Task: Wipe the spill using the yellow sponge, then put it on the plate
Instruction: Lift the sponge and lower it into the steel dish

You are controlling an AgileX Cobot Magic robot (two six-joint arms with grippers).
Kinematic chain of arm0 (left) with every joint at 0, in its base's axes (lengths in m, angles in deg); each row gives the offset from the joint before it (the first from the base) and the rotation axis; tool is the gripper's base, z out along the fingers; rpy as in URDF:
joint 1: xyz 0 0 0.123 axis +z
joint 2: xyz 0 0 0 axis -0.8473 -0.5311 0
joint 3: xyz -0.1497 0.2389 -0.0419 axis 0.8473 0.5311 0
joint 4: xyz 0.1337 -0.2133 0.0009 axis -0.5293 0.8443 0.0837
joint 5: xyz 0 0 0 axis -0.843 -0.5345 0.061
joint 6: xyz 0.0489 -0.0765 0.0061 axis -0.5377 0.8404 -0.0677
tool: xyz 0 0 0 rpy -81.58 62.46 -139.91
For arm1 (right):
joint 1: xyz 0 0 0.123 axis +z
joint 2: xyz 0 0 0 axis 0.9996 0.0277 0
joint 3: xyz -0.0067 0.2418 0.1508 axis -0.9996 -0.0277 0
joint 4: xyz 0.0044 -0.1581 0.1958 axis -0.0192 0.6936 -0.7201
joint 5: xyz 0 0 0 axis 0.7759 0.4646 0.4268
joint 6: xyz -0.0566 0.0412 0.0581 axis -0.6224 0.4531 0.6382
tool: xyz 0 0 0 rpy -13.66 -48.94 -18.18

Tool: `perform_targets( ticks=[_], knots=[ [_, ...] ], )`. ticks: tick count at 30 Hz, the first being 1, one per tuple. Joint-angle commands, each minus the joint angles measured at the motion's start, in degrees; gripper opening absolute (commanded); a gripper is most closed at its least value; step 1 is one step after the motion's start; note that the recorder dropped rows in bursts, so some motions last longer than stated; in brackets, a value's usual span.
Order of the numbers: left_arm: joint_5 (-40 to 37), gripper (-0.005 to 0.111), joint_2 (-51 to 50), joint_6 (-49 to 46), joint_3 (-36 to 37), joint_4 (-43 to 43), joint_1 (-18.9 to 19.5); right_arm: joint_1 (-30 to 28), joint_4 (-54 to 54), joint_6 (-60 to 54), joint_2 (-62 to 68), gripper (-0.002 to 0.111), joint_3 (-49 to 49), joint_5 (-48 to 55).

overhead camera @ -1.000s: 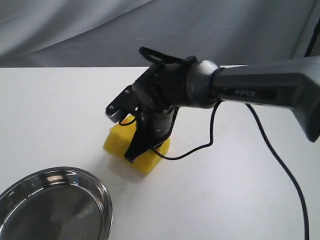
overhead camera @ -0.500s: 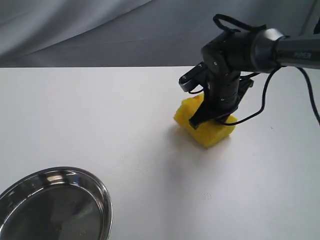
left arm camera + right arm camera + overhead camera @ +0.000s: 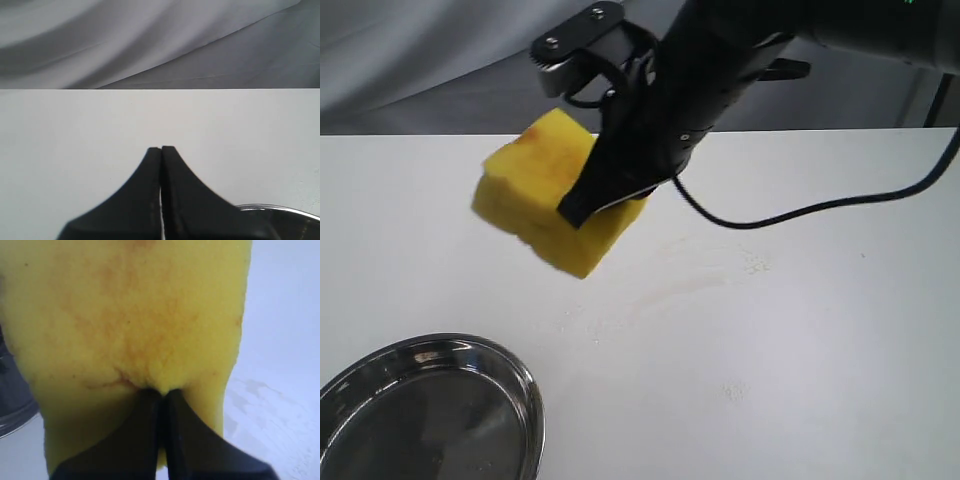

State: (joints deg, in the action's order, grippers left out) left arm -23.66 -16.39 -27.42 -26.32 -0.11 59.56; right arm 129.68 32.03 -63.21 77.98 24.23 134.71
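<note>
White surface (image 3: 820, 380) shows faint smear (image 3: 695, 262) | right jaws pinch yellow sponge (image 3: 535, 190) aloft, well apart from plate (image 3: 440, 342) | left jaws pressed together | best: carry over plate's middle, lower, then release

The black arm (image 3: 720, 60), tapered black right gripper (image 3: 161, 392) and black screwed bracket (image 3: 575, 35) are being trailed by a black cable (image 3: 800, 212).
</note>
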Motion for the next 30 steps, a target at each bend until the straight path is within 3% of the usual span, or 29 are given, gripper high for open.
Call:
perform_targets(
  ticks=[1, 11, 19, 30],
  knots=[
    [0.14, 0.000, 0.16, 0.17, 0.29, 0.03, 0.10, 6.17, -0.79, -0.93, -0.17, 0.000, -0.40, 0.94],
    [0.14, 0.000, 0.16, 0.17, 0.29, 0.03, 0.10, 18.15, -1.01, -0.93, 7.95, 0.000, -0.49, -0.93],
    [0.14, 0.000, 0.16, 0.17, 0.29, 0.03, 0.10, 21.65, -1.13, -0.23, 13.65, 0.000, -0.35, -4.19],
    [0.14, 0.000, 0.16, 0.17, 0.29, 0.03, 0.10, 21.64, -1.25, 0.28, 14.04, 0.037, -0.24, -6.61]
  ],
)
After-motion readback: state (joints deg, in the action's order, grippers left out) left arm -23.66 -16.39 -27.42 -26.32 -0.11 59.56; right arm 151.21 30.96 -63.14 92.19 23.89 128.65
